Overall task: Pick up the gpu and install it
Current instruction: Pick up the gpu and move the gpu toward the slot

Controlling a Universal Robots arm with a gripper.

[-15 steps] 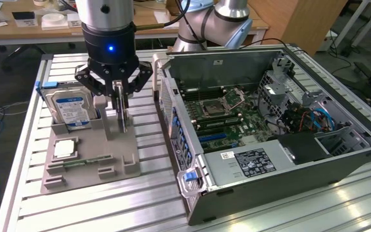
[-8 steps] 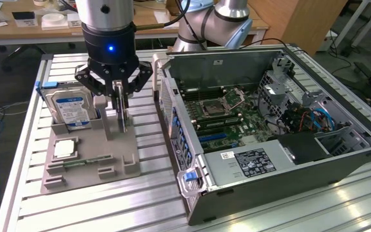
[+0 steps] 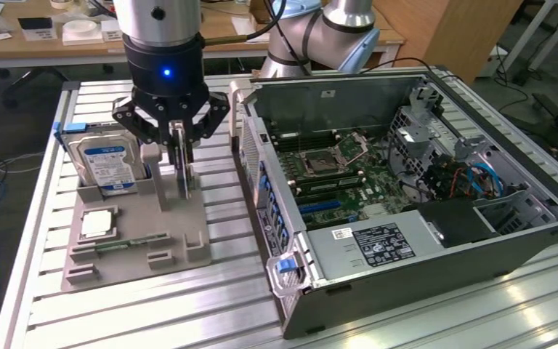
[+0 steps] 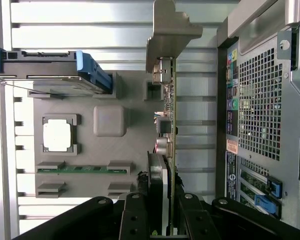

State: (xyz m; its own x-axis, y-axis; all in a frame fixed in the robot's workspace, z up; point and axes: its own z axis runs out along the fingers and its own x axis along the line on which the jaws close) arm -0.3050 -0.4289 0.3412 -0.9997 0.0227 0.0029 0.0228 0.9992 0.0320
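The gpu (image 3: 180, 180) hangs on edge above the grey holder tray (image 3: 134, 236), a thin dark card. My gripper (image 3: 176, 149) hangs straight above it, and its black fingers (image 3: 192, 137) are shut on the card's upper edge. In the wrist view the gpu (image 4: 166, 125) runs away from my gripper (image 4: 162, 222) edge-on. Its silver bracket (image 4: 170, 30) is at the far end, and a finger (image 4: 135, 215) is pressed on each side. The card's lower edge has lifted clear of the tray.
An open computer case (image 3: 405, 196) lies just at the exterior view's right of the tray, motherboard (image 3: 342, 171) exposed; its rear panel (image 4: 260, 105) is close to the card. The tray (image 4: 135, 150) holds a hard drive (image 3: 110, 166), a square silver chip (image 3: 98, 224) and a green memory stick (image 3: 124, 245).
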